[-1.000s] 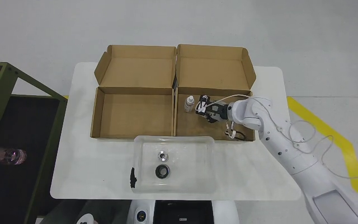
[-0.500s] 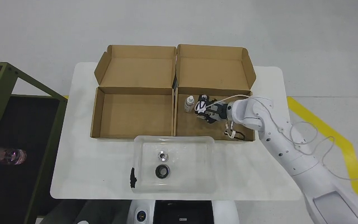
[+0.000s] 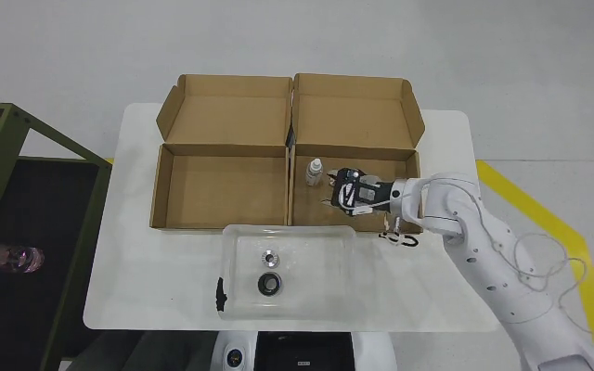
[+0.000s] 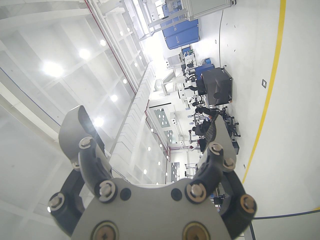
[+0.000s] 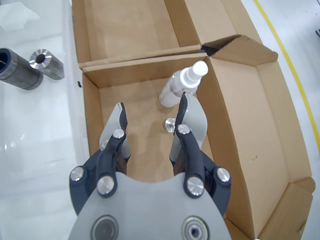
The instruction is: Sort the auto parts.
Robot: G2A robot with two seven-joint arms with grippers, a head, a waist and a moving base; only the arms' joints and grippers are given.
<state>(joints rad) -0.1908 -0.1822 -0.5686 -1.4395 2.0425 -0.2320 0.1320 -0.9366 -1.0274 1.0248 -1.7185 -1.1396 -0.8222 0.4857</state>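
Note:
My right gripper (image 3: 342,195) (image 5: 152,102) hangs open and empty above the right cardboard box (image 3: 357,211) (image 5: 262,136). A small silver metal part (image 5: 170,124) lies on the box floor below its fingers. A white spray bottle (image 3: 315,171) (image 5: 181,86) stands a little beyond the fingertips. The clear plastic tray (image 3: 316,297) (image 5: 37,126) holds a silver slotted cylinder (image 3: 268,259) (image 5: 46,64) and a dark sleeve (image 3: 270,283) (image 5: 18,69). My left gripper (image 4: 147,116) points out across the hall, open, with nothing in it.
The left cardboard box (image 3: 223,190) (image 5: 125,23) has nothing in it, and both lids stand folded back. A small black object (image 3: 220,295) sits at the tray's near left corner. A dark green rack (image 3: 37,204) stands beside the table's left side.
The right gripper has drawn back from beside the bottle toward the box's front wall, and the arm's elbow has swung to the right. The bottle and tray parts stayed put.

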